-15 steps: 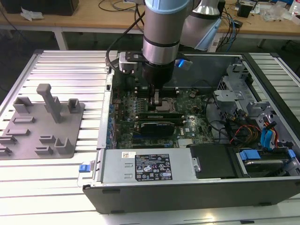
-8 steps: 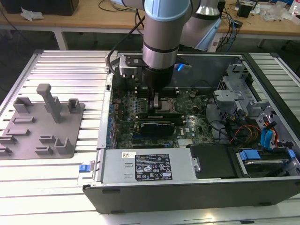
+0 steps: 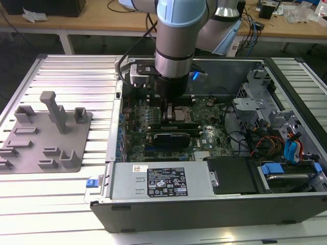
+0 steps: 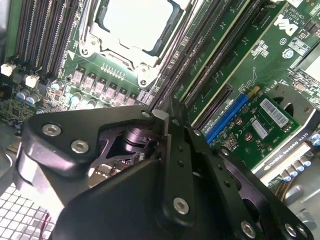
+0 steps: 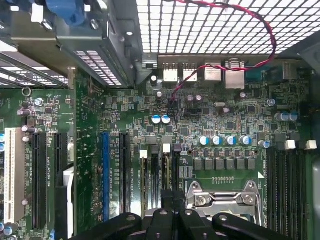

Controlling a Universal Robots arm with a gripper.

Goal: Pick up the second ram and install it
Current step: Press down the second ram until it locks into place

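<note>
- The second ram, a long thin green circuit-board stick (image 4: 171, 106), seems to be the thin strip seen edge-on between the gripper's fingertips. Its green face cannot be made out. It stands over the black memory slots (image 5: 155, 175) of the green motherboard (image 5: 225, 120).
- The black gripper (image 4: 168, 114) has its fingers drawn close together, pinching that strip. In the exterior view the gripper (image 3: 171, 109) reaches straight down into the open black computer case (image 3: 204, 204), towards the far left part of its inside.
- Just beside the fingertips lies the silver-framed square processor socket (image 5: 222, 197), with a further bank of black memory slots (image 5: 285, 180) on its other side.
- A blue expansion slot (image 5: 105, 175) runs parallel to the memory slots, somewhat apart from them.
- A dark expansion card (image 3: 171, 138) lies just nearer than the gripper in the exterior view.
- A twisted red-and-black wire (image 5: 270, 45) loops from the motherboard across the case's perforated metal wall (image 5: 210, 25).
- The case lies on its side on a slatted aluminium worktop (image 3: 61, 71).
- At the exterior view's left, well apart from the case, a grey plastic slotted tray with an upright post (image 3: 46, 138) rests on the worktop.
</note>
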